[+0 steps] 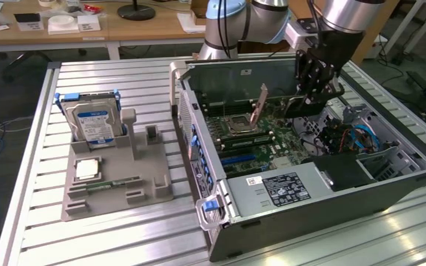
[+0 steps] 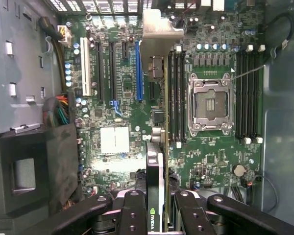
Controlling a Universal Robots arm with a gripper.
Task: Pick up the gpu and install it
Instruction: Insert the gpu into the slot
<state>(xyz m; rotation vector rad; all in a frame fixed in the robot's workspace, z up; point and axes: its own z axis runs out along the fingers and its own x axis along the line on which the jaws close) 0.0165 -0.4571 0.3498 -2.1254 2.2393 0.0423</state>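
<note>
The gpu (image 2: 157, 169) is a thin black card seen edge-on, with a pale metal bracket (image 2: 159, 29) at its far end. My gripper (image 2: 157, 208) is shut on it, one black finger (image 2: 132, 210) pressing on each side. The card hangs just above the green motherboard (image 2: 117, 98), close beside the long blue slot (image 2: 137, 68). In the exterior view the gripper (image 1: 309, 100) reaches down into the open computer case (image 1: 309, 194), holding the gpu (image 1: 293, 106), whose bracket (image 1: 259, 105) points toward the case's back wall.
Beside the case, a grey holder (image 1: 117, 188) carries a silver hard drive (image 1: 93, 124), a processor chip (image 1: 87, 168) and a green memory stick (image 1: 113, 183). Inside the case lie the processor socket (image 2: 209, 105), memory slots (image 2: 247, 93), cable bundles (image 2: 59, 110) and a black cage (image 2: 34, 171).
</note>
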